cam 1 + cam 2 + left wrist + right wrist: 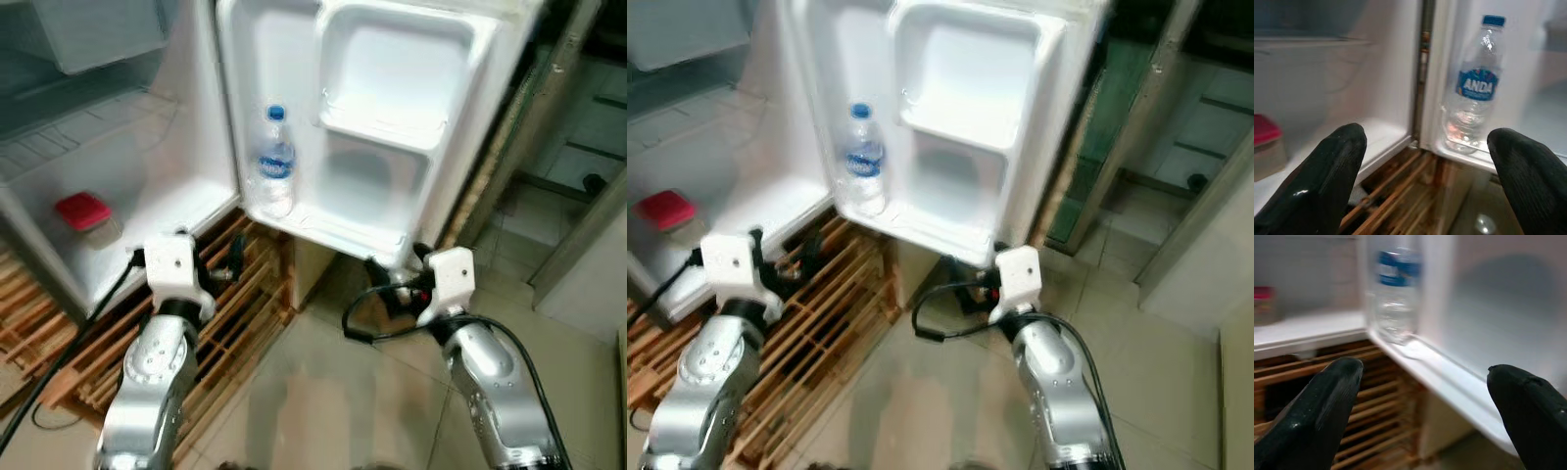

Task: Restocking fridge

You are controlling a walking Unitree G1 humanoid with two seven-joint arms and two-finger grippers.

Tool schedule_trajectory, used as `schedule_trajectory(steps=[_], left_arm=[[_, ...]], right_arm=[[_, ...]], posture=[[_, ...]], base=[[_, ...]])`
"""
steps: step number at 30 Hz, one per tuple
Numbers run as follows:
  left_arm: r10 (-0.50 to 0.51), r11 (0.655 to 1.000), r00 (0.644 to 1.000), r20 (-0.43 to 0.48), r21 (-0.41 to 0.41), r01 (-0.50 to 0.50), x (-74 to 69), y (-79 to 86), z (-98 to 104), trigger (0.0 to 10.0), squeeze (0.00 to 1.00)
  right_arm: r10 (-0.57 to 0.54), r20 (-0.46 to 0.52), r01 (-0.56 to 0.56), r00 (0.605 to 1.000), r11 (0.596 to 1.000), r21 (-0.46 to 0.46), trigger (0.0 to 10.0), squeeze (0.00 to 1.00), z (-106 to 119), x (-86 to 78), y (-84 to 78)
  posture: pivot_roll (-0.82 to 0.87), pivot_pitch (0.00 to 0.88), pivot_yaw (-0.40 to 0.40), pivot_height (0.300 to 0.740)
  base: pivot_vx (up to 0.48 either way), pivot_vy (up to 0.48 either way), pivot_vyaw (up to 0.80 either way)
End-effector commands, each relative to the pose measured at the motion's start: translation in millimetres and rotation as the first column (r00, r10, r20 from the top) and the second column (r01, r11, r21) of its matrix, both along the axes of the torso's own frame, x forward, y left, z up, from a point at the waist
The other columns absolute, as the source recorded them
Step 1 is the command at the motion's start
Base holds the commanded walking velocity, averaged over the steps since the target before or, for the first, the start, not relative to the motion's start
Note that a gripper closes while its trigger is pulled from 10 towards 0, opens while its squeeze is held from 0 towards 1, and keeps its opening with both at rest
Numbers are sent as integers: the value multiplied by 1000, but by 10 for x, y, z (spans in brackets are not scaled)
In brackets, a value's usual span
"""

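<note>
Both your left gripper point(1422, 181) and right gripper point(1422, 416) hang spread and empty; the water bottle point(275, 162) stands in the fridge door point(392, 127) shelf; swing carelessly and you'll topple it.

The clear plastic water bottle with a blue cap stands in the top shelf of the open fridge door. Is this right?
Not quite. The clear plastic water bottle with a blue cap stands in the bottom shelf of the open white fridge door, as the left eye view shows.

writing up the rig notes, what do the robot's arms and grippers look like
Both arms are silver metal with rounded segments, each topped by a white boxy wrist block. Black cables loop from both wrists. The left gripper and right gripper each have two long, rounded black fingers with a slightly glossy, textured surface.
</note>
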State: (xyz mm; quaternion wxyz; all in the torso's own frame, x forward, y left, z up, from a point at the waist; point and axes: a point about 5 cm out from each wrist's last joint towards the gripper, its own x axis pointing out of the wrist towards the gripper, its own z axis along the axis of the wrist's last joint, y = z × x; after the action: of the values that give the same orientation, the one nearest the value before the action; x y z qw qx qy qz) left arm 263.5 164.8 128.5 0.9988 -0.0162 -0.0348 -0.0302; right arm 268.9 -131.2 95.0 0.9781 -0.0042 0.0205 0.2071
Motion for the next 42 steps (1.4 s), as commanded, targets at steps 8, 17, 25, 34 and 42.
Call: schedule_trajectory(steps=[8, 17, 25, 34, 42], left_arm=[[-30, 1000, 998, 50, 0, 30, 97, -92, 91, 10000, 0], [-24, 997, 997, 71, 78, 19, 264, -146, 116, 10000, 0], [-64, 997, 995, 70, 53, 60, 207, -198, 82, 10000, 0], [-77, 997, 995, 65, 10, 77, 191, -217, 50, 10000, 0], [-129, 990, 988, 90, 68, 123, 192, -281, 73, 10000, 0]], right_arm=[[68, 39, -67, 997, 997, -32, 10000, 20, 25, -17, 30], [24, 38, -24, 999, 1000, -10, 10000, 20, 5, 10, -54], [44, 33, -44, 998, 999, -3, 10000, 27, -35, -89, -72], [139, -49, -141, 989, 989, -45, 10000, 8, -206, -288, -91], [151, -93, -156, 984, 986, -57, 10000, 8, -270, -390, -176]], posture=[[-118, 0, 4, 740], [-126, 0, 4, 740], [-133, 0, 10, 740], [-149, 0, 15, 740], [-162, 0, 28, 740]], base=[[0, -480, 762], [0, -480, 722], [0, -480, 705], [0, -143, 308], [0, -239, 0]])
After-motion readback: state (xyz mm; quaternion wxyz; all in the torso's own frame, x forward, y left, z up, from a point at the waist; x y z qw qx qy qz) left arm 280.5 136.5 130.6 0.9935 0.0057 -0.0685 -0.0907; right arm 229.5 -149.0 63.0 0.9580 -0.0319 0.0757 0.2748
